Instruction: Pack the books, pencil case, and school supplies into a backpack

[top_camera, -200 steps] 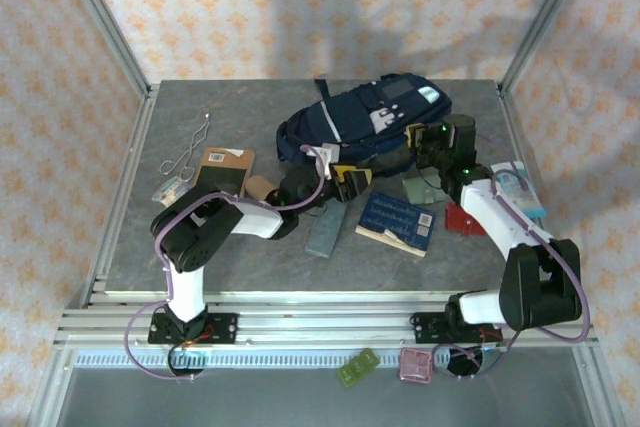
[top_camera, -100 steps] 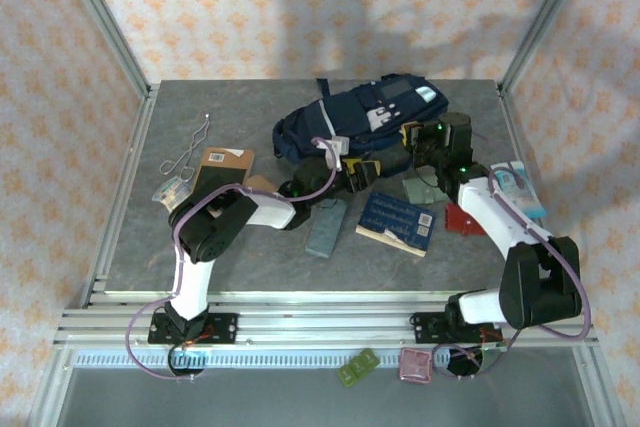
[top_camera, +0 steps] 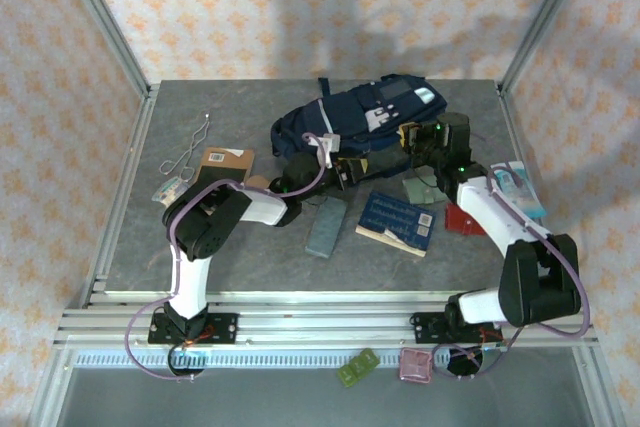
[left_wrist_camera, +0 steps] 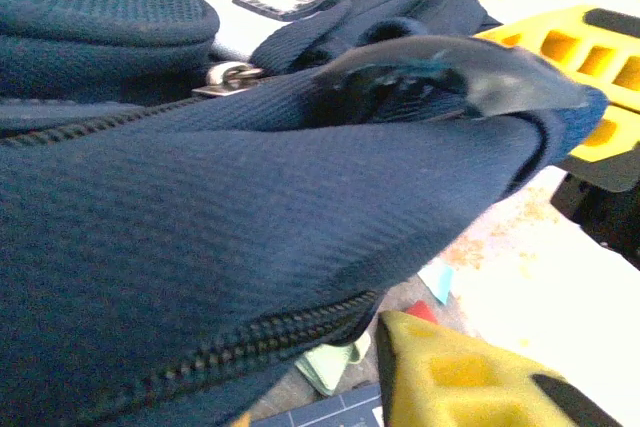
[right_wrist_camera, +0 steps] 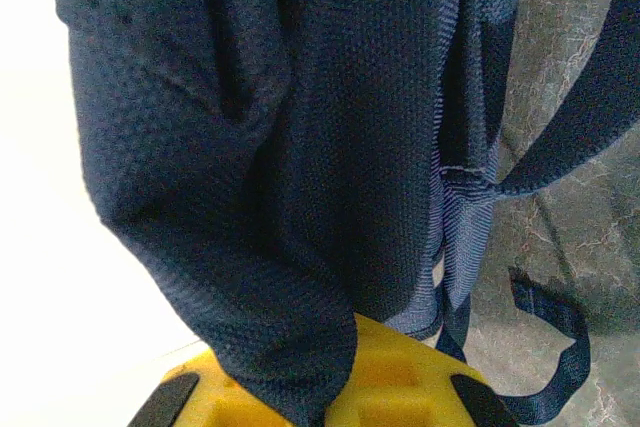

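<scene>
Left fingers (left_wrist_camera: 450, 372): parted wide, on both sides of a fold of large navy-blue fabric backpack (top_camera: 360, 117).
Right fingers (right_wrist_camera: 390, 377): closed, pinching backpack fabric.

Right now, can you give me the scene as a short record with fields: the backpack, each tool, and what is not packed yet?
backpack: lies at the far middle of the table
left tool: at the backpack's near edge, fingers on both sides of a fabric fold; firm grip not clear
right tool: shut on fabric at the backpack's right end
not packed: blue book, brown book, flat grey case, all on the table
</scene>
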Robot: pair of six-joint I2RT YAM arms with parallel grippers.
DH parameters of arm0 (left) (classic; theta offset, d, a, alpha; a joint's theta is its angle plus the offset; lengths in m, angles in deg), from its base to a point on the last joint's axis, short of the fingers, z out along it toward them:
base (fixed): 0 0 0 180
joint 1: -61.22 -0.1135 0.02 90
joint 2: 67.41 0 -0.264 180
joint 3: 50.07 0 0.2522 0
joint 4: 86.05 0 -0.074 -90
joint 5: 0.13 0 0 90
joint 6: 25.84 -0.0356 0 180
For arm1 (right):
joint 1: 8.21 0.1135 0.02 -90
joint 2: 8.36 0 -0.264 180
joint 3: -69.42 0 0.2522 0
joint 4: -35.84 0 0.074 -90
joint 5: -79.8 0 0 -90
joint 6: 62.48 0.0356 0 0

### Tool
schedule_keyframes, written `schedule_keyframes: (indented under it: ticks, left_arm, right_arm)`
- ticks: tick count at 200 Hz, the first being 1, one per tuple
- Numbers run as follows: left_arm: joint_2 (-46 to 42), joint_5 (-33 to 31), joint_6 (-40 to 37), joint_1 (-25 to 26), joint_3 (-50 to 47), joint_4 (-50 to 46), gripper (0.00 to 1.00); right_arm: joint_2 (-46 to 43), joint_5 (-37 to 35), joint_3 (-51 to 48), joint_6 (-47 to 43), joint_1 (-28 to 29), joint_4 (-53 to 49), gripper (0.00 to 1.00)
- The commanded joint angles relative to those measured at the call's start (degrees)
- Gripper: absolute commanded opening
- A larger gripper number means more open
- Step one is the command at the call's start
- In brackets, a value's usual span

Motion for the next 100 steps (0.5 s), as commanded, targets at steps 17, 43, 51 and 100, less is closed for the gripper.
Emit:
schedule_keyframes:
  ticks: [17, 43, 51, 100]
  left_arm:
    - [-3.25, 4.06, 0.70, -0.50, -0.16, 4.41, 0.33]
    - [-3.34, 4.42, 1.22, -0.89, 0.02, 5.00, 0.31]
    - [-3.19, 4.87, 1.25, -0.90, 0.30, 5.00, 0.23]
    - [-2.84, 4.25, 0.82, -0.94, 1.25, 3.23, 0.33]
  right_arm:
    - [-0.49, 3.54, 3.15, -0.78, 0.99, 3.91, 0.00]
    - [-0.40, 3.68, 2.86, -0.98, 1.02, 3.63, 0.00]
    - [-0.31, 3.84, 2.81, -0.90, 1.02, 3.67, 0.00]
    - [-0.35, 4.10, 2.72, -1.00, 1.07, 3.80, 0.00]
